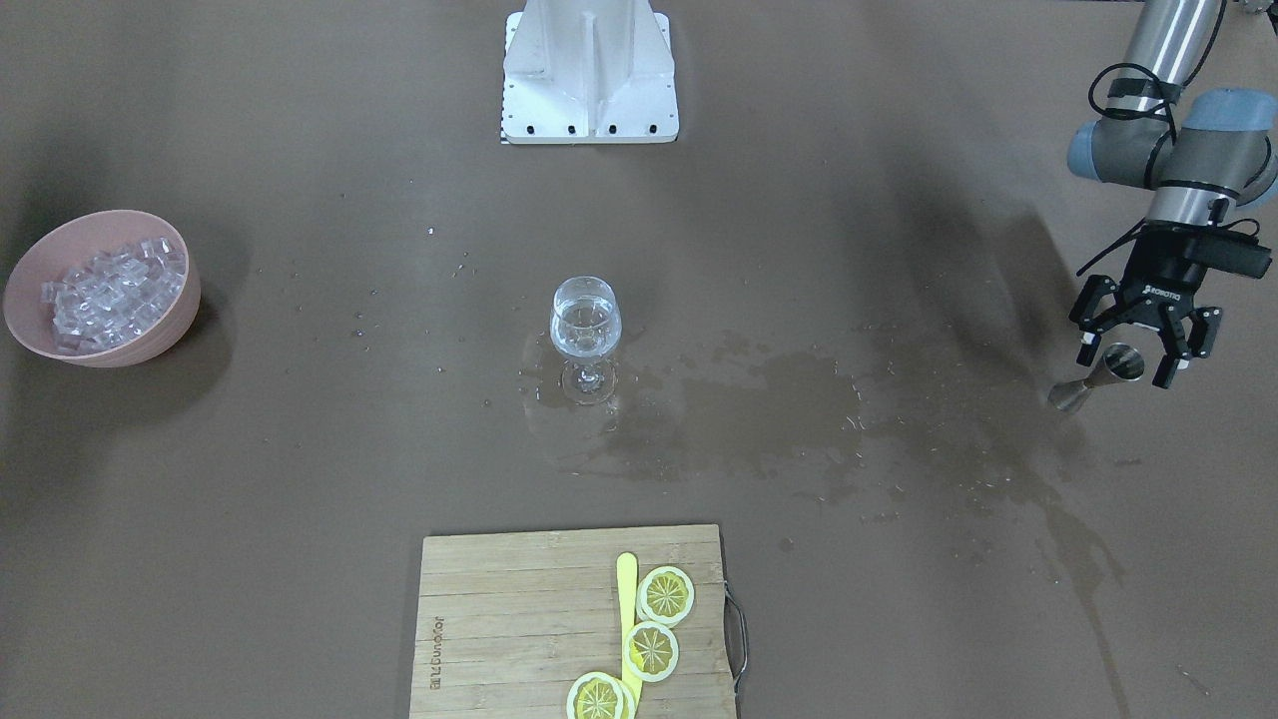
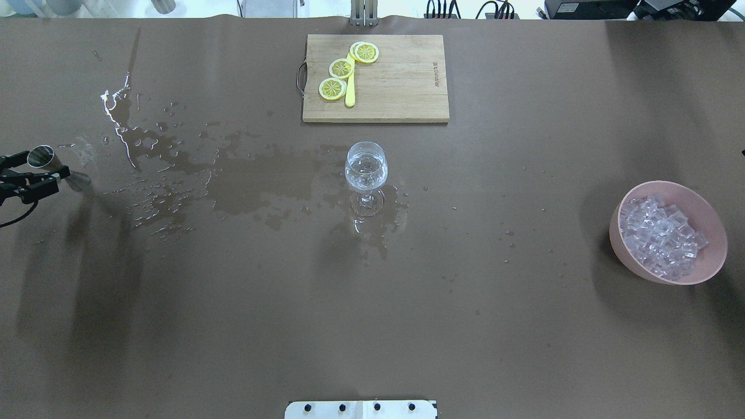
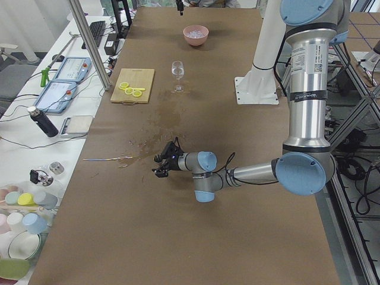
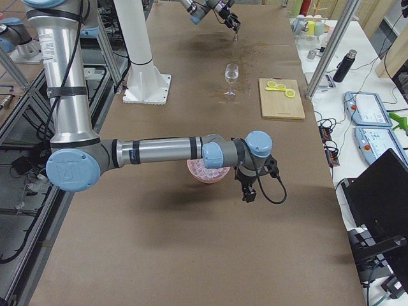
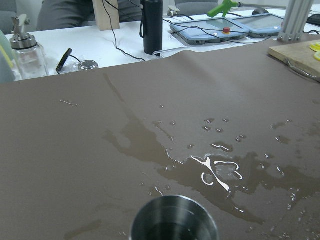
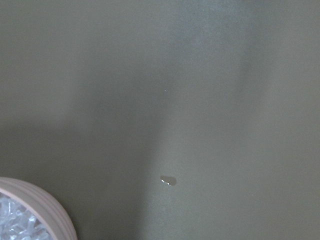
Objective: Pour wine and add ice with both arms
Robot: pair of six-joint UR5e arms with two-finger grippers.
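A wine glass (image 1: 585,325) stands mid-table and holds a little clear wine; it also shows in the overhead view (image 2: 365,171). A pink bowl (image 1: 150,345) full of ice cubes (image 1: 115,290) sits at the robot's right end (image 2: 707,267). My left gripper (image 1: 1138,345) is open, with its fingers on either side of a steel jigger (image 1: 1116,367) that stands on the table. The jigger's rim (image 5: 175,220) fills the bottom of the left wrist view. My right gripper (image 4: 248,194) hangs beside the bowl, past its far side from the glass. It is open.
A wooden cutting board (image 2: 396,87) with lemon slices (image 2: 341,68) and a yellow knife (image 2: 350,93) lies across the table from the robot. Spilled liquid (image 2: 256,180) spreads between the jigger and the glass. The white base plate (image 1: 589,75) stands at the robot's edge.
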